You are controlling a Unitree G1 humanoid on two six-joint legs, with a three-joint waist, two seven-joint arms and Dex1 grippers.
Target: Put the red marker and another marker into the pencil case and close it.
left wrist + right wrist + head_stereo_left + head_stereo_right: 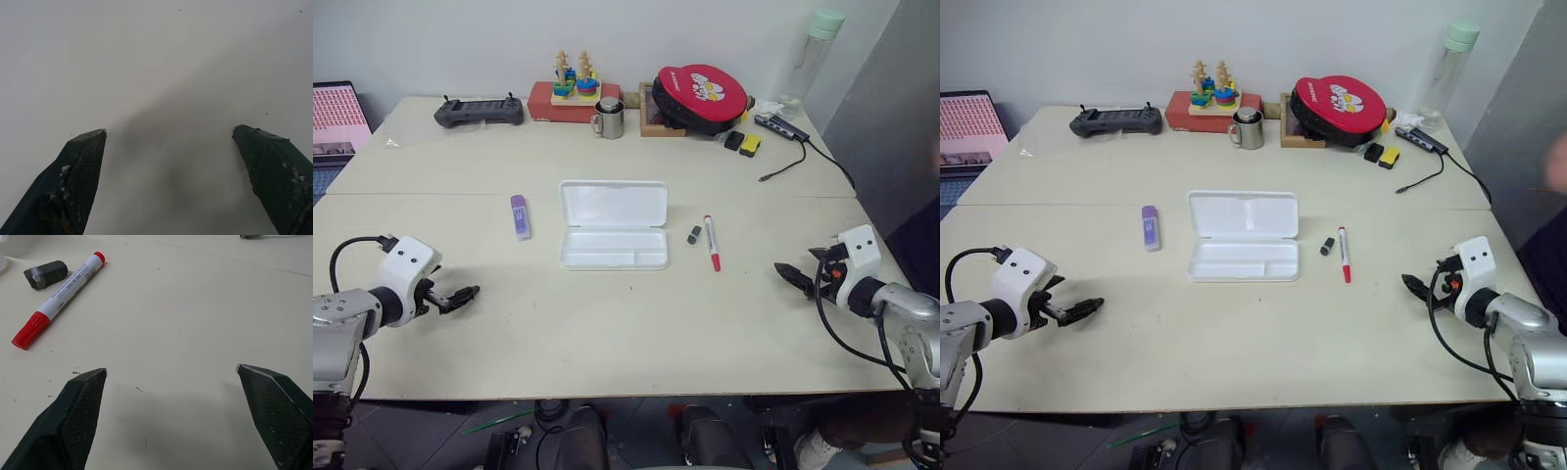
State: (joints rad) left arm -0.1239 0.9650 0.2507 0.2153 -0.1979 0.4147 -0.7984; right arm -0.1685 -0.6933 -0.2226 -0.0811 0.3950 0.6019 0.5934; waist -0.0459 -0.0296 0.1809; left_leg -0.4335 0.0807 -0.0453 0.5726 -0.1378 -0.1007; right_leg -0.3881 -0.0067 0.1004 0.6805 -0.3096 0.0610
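White case point(613, 225) is laid open between purple marker point(520, 216) and red marker point(712, 243); both grippers point(460, 295) point(790, 274) are spread, empty.

Pencil case point(613, 225) at table point(607, 333) centre, lid swung open toward the far side. Another marker point(520, 216) lies apart to its left. To its right, a small cap-like piece point(694, 234), then the red marker point(712, 242) just beside that. Left gripper point(460, 296) near the front left edge, right gripper point(793, 276) front right; both well apart from the case. Mug point(608, 118), pouch point(702, 97), controller point(480, 111) along the far edge.
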